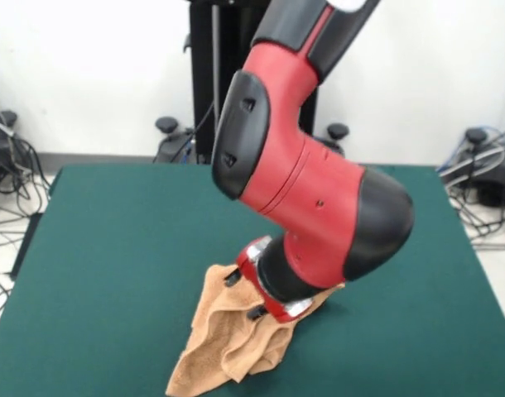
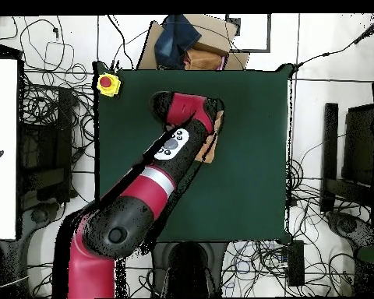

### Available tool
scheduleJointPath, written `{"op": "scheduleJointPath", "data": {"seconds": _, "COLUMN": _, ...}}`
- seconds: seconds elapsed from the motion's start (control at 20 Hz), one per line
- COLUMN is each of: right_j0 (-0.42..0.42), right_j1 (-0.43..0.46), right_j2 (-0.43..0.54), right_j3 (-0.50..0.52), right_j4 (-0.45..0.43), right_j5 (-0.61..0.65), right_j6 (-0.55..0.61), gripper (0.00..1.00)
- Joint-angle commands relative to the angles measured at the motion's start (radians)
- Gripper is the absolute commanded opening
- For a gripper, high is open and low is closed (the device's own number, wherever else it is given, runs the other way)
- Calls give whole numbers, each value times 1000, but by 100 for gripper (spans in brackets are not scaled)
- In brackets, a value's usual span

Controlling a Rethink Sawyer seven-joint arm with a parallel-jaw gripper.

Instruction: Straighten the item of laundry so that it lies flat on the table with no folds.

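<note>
The light orange-tan towel (image 1: 228, 343) is bunched in loose folds near the front edge of the dark green table (image 1: 112, 231). Its upper part lies under my gripper (image 1: 248, 298), and its lower corner trails on the table. The gripper is largely hidden behind the red and black wrist and seems open above the towel's top. In the overhead view only a narrow strip of towel (image 2: 214, 145) shows beside the arm, where the gripper (image 2: 209, 134) is, on the table (image 2: 252, 156).
A yellow box with a red button (image 2: 107, 84) sits at one table corner. A cardboard box with dark cloth (image 2: 192, 43) stands just beyond the table edge. Cables (image 1: 12, 178) lie on the floor around the table. The big arm (image 1: 319, 198) leans over the table's middle.
</note>
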Motion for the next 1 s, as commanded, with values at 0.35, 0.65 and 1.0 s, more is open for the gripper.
{"op": "scheduleJointPath", "data": {"seconds": 0.35, "right_j0": 80, "right_j1": -105, "right_j2": 203, "right_j3": 148, "right_j4": -93, "right_j5": -62, "right_j6": 32, "gripper": 100}}
{"op": "scheduleJointPath", "data": {"seconds": 0.65, "right_j0": 55, "right_j1": 18, "right_j2": 164, "right_j3": 30, "right_j4": -110, "right_j5": -90, "right_j6": 113, "gripper": 100}}
{"op": "scheduleJointPath", "data": {"seconds": 1.0, "right_j0": 14, "right_j1": 128, "right_j2": 104, "right_j3": -103, "right_j4": -82, "right_j5": -91, "right_j6": 183, "gripper": 100}}
